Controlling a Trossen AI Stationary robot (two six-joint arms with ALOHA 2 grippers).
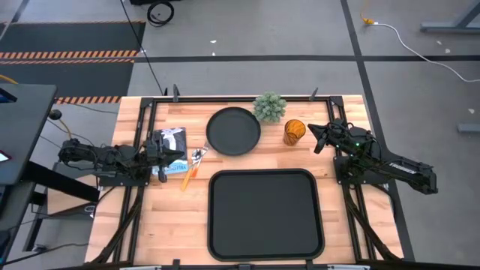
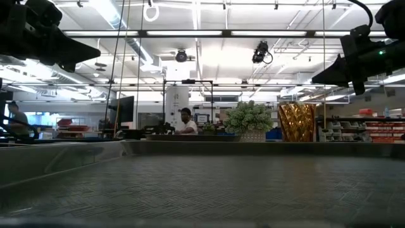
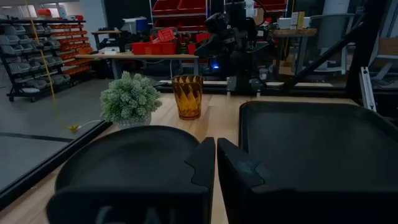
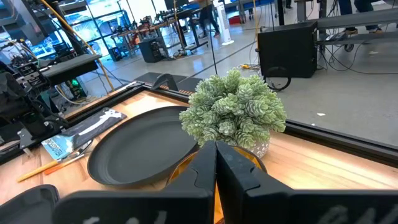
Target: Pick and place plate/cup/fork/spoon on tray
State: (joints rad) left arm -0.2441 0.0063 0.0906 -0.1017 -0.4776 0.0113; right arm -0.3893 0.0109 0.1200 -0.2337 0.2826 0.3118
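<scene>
The round black plate lies flat on the wooden table behind the black tray. The amber cup stands upright to the plate's right, beside a small green plant. The orange-handled fork and spoon lie together left of the plate; I cannot tell which is which. My right gripper is shut and empty, just right of the cup and above it. My left gripper is shut and empty, at the left beside the cutlery. It points toward the plate.
A blue and white packet lies under my left gripper. The plant stands close behind the cup and the plate. A black frame runs along the table's far edge. People and workbenches show in the room beyond.
</scene>
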